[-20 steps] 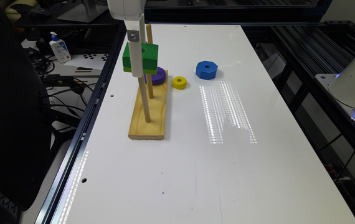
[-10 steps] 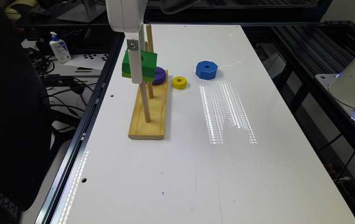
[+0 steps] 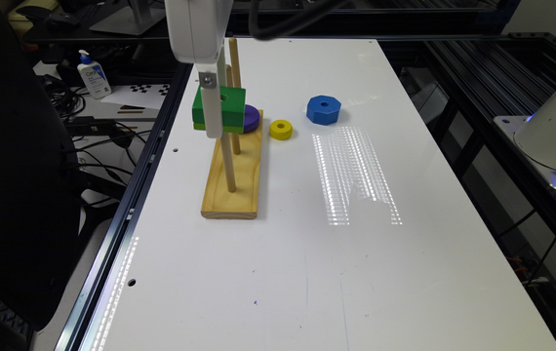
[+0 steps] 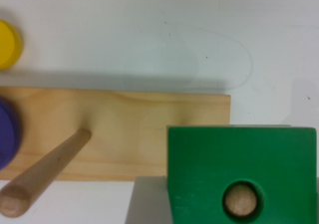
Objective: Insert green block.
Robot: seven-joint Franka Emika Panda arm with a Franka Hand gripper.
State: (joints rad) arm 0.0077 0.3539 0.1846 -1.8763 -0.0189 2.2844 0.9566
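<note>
The green block (image 3: pixel 231 109) hangs above the wooden base (image 3: pixel 239 195), level, with its lime layer underneath. My gripper (image 3: pixel 213 116) is shut on the green block. The block's round hole sits over the nearest peg (image 3: pixel 229 165), which runs down from under it to the base. In the wrist view the peg's tip (image 4: pixel 240 200) shows inside the hole of the green block (image 4: pixel 209 159). The middle peg (image 4: pixel 45 174) stands bare beside it.
A purple ring (image 3: pixel 252 118) lies at the base's far end around the far peg (image 3: pixel 234 53). A yellow ring (image 3: pixel 281 129) and a blue octagonal block (image 3: pixel 323 109) lie on the white table (image 3: pixel 356 268) towards the exterior view's right. The table's edge runs close along the base's other side.
The gripper has lowered the green block onto the nearest peg; the block sits lower than one second ago. Nothing else has moved.
</note>
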